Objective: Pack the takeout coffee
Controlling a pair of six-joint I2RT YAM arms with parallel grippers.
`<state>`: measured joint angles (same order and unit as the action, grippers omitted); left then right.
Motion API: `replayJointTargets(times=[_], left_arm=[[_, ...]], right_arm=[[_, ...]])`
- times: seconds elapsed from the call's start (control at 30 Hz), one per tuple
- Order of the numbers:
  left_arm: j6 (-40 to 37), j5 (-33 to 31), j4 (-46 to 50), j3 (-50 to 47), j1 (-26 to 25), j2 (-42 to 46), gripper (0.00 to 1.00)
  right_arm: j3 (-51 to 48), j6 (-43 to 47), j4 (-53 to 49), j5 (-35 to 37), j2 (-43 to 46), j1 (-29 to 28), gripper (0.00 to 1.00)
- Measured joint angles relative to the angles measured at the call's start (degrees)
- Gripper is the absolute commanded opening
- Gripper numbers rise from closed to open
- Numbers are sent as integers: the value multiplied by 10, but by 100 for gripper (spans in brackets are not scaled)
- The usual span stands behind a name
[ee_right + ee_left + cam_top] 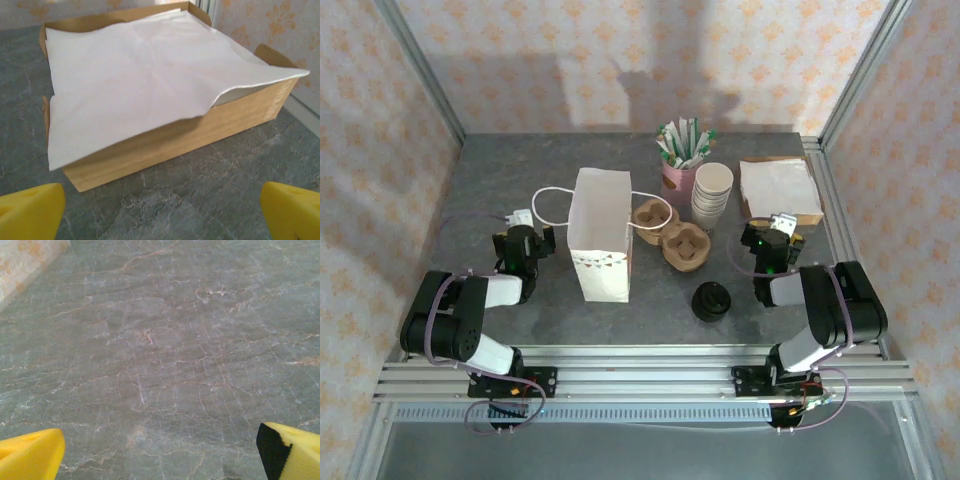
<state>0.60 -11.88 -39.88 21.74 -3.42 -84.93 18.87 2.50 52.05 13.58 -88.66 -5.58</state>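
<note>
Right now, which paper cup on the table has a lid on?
None; the round black plastic lids stand alone near the front edge. The stacked cream cups are open-topped, and the pink cup holds green-and-white packets.

1. The table (500, 180) is grey stone with pale veins.
2. A white paper bag (600, 250) stands upright left of centre.
3. A brown pulp carrier (685, 245) lies just right of the bag.
4. The black lids stand nearer than the carrier, apart from it.
5. A pink holder (677, 183) of packets and a stack of cups (712, 192) stand side by side, far centre.
6. A cardboard box (780, 190) of white paper sits far right.
</note>
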Motion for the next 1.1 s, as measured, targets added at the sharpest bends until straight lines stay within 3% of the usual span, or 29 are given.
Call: replayJointTargets(times=[0.97, 1.1], left_arm=[[0, -21, -21, 4, -3, 0, 100], [4, -19, 72, 50, -3, 20, 100]], right_arm=[[2, 8, 33, 13, -4, -2, 99], [2, 8, -3, 21, 41, -5, 99]])
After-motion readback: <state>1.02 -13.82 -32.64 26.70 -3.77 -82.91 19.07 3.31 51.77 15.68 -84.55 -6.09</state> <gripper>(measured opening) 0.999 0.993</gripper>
